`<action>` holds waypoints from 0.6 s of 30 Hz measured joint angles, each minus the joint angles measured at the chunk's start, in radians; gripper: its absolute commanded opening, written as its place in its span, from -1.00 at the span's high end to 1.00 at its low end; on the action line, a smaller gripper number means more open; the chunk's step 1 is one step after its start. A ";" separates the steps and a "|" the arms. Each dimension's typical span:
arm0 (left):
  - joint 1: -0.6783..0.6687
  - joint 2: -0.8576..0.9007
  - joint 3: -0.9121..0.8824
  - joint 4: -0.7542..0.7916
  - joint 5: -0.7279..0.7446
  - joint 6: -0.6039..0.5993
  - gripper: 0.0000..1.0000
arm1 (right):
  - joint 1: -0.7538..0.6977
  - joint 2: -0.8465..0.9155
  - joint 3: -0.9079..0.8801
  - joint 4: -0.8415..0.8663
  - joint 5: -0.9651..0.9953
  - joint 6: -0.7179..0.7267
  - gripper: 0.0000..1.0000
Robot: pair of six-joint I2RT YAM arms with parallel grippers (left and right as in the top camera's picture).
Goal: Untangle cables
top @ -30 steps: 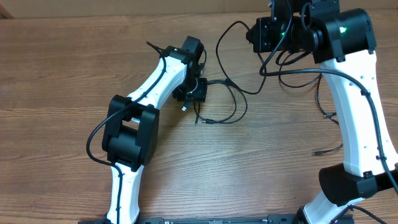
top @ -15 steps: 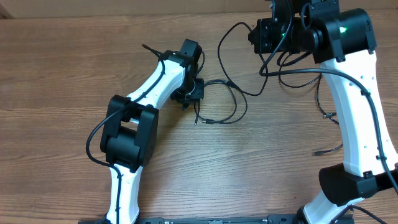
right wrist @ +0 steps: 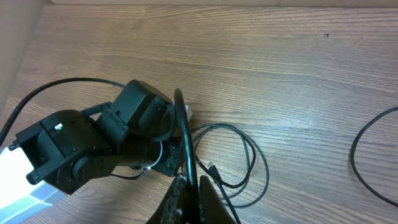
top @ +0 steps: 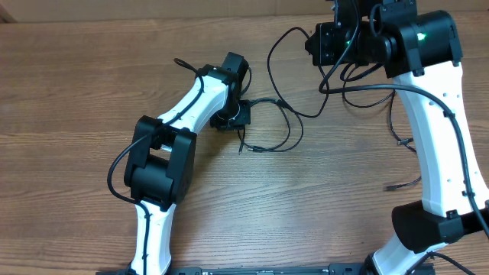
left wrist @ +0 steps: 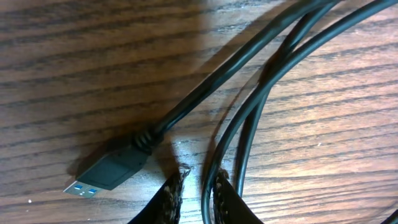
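Thin black cables (top: 293,134) lie looped at the middle of the table, one small plug (top: 255,149) pointing left. My left gripper (top: 238,116) is down on the loop's left end. In the left wrist view one cable (left wrist: 205,180) runs between the fingertips (left wrist: 169,196), close against the right one, with a narrow gap left on the other side. A USB plug (left wrist: 106,171) lies just left of them. My right gripper (top: 327,44) is raised at the far side, shut on a cable (right wrist: 186,155) that hangs down to the loops.
More thin cable (top: 399,137) lies beside the right arm, a loose end (top: 393,186) near its base. The left arm's own thick cable (top: 118,164) loops out beside its elbow. The table's far edge (top: 153,20) runs behind both arms.
The left gripper's jaws have narrowed around the cable and the wrist has shifted slightly away over the plug. The right arm has not moved.
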 measured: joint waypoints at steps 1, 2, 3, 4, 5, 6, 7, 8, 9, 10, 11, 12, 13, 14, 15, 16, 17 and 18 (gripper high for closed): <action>0.000 0.000 0.000 0.000 0.000 -0.004 0.69 | 0.000 0.000 0.000 0.000 0.000 -0.001 0.92; 0.000 0.000 0.000 0.000 -0.001 -0.007 0.77 | 0.000 0.000 0.000 0.000 0.000 0.000 0.92; 0.000 0.000 0.000 -0.001 -0.001 -0.012 0.84 | 0.000 0.000 0.000 -0.001 0.000 0.000 0.92; 0.000 0.000 0.000 -0.003 -0.002 -0.016 0.91 | 0.000 0.000 0.000 -0.002 0.001 0.000 0.92; 0.000 0.000 0.000 -0.003 -0.003 -0.017 0.92 | 0.000 0.000 0.000 -0.003 0.000 0.000 0.92; 0.000 0.000 0.000 -0.004 -0.006 -0.018 0.92 | 0.000 0.000 0.000 -0.005 0.001 0.000 0.92; 0.000 0.000 0.000 -0.011 -0.016 -0.018 0.92 | 0.000 0.000 0.000 -0.007 0.002 0.000 0.92; 0.000 0.000 0.000 -0.023 -0.029 -0.018 0.91 | 0.000 0.000 0.000 -0.007 0.002 0.000 0.92; 0.000 0.000 0.000 -0.036 -0.044 -0.019 0.91 | 0.000 0.000 0.000 -0.007 0.002 0.000 0.92; 0.001 0.000 0.000 -0.051 -0.063 -0.019 0.91 | 0.000 0.000 0.000 -0.007 0.002 0.000 0.92; 0.003 0.000 0.000 -0.067 -0.079 -0.020 0.91 | 0.000 0.000 0.000 -0.007 0.002 0.000 0.92; 0.006 0.000 0.000 -0.085 -0.100 -0.023 0.91 | 0.000 0.000 0.000 -0.007 0.001 0.000 0.93; 0.010 0.000 0.000 -0.103 -0.120 -0.024 0.92 | 0.000 0.000 0.000 -0.009 0.001 0.000 0.93; 0.018 0.000 0.000 -0.124 -0.141 -0.027 0.92 | 0.000 0.000 0.000 -0.013 -0.001 0.000 0.93; 0.030 0.000 0.000 -0.141 -0.158 -0.031 0.92 | 0.000 0.000 0.000 -0.017 -0.003 0.000 0.92; 0.040 0.000 0.000 -0.153 -0.174 -0.033 0.92 | 0.000 0.000 0.000 -0.019 -0.004 0.000 0.93; 0.055 0.000 0.000 -0.166 -0.191 -0.035 0.92 | 0.000 0.000 0.000 -0.019 -0.007 0.000 0.93; 0.074 0.000 -0.001 -0.178 -0.209 -0.037 0.92 | 0.000 0.000 0.000 -0.016 -0.013 0.000 0.93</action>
